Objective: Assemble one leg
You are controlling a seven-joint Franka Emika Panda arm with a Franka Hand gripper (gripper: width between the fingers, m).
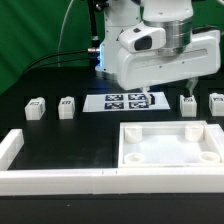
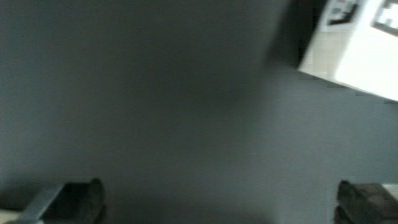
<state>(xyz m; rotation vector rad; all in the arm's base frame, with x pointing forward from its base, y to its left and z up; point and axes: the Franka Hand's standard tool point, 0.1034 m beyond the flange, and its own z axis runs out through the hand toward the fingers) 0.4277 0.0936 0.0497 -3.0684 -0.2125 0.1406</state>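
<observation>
My fingers (image 2: 64, 200) are released and spread wide, one tip at each side of the wrist view, the other tip (image 2: 368, 197) opposite. Nothing is between them, just bare dark table (image 2: 160, 110) below. A white corner with a bit of black print (image 2: 347, 45) sits at the edge of that view; it's likely a leg (image 1: 120, 101), can't tell for sure. In the exterior view my white arm (image 1: 160, 50) hangs over the table above the marker board's end on the exterior view's right. I can make out the tips themselves there. Four legs lie on the table in a row with the marker board between the pairs, and none is held. The left-end leg (image 1: 35, 108) and second leg (image 1: 66, 106) are near each other but apart, on the exterior view's left. The third leg (image 1: 187, 104) and right-end leg (image 1: 216, 102) are on the exterior view's right, the third one just beside my arm. All four are tagged. The white square tray (image 1: 170, 150) with round corner sockets lies in front of the right pair, not touching them. A white L-shaped rail (image 1: 50, 179) runs along the front and up the exterior view's left side.
</observation>
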